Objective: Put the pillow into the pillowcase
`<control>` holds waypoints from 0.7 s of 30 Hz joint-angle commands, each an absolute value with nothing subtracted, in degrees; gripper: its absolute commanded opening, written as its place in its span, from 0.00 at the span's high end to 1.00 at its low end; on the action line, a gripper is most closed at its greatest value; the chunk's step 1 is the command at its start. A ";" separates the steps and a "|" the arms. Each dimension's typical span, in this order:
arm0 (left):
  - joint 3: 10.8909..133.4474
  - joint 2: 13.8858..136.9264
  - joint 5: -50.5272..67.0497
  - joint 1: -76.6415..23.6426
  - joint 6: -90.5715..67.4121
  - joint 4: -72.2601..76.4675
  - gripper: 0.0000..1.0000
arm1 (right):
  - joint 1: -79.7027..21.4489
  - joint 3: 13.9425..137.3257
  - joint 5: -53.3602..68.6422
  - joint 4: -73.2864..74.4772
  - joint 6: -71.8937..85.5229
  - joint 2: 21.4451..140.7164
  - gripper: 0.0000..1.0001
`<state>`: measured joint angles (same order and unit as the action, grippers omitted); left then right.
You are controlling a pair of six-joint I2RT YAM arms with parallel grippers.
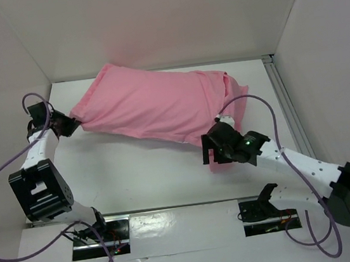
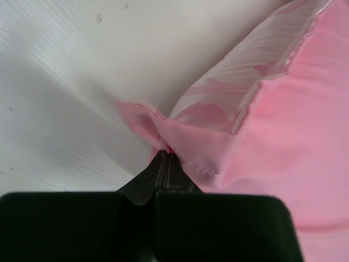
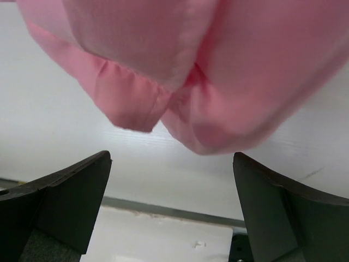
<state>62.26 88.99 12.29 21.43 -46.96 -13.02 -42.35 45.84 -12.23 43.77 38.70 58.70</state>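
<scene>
The pillowcase (image 1: 152,105) is looking soft, thin and light. Its shiny side is probably slipping easily, so pinching a corner or a folded edge is the best way to hold it. Squeezing the puffy middle is not going to work well. It is lying across the far half of the table (image 1: 142,173), going from left to right. It is pink nearly all over and bulging, so the pillow is probably sitting inside, and some white is showing. The left gripper (image 1: 72,126) is pinching the left corner of the pillowcase tight. The right gripper (image 1: 210,147) is hanging with its jaws spread wide, holding nothing, just beside the loose right end
</scene>
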 commanded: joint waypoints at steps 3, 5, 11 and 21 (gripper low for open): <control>64.50 82.00 14.41 22.50 -47.72 -11.69 1.00 | -46.93 46.49 -26.53 38.76 48.85 68.01 0.00; 65.12 81.21 14.94 22.50 -47.72 -12.39 1.00 | -47.46 47.29 -30.56 38.76 50.62 72.41 0.00; 65.65 78.93 15.56 22.50 -48.86 -12.92 1.00 | -47.99 49.21 -40.16 39.55 55.99 77.52 0.50; 73.37 74.98 21.34 26.01 -51.50 -16.16 1.00 | -42.46 63.26 -44.11 49.92 45.37 61.82 1.00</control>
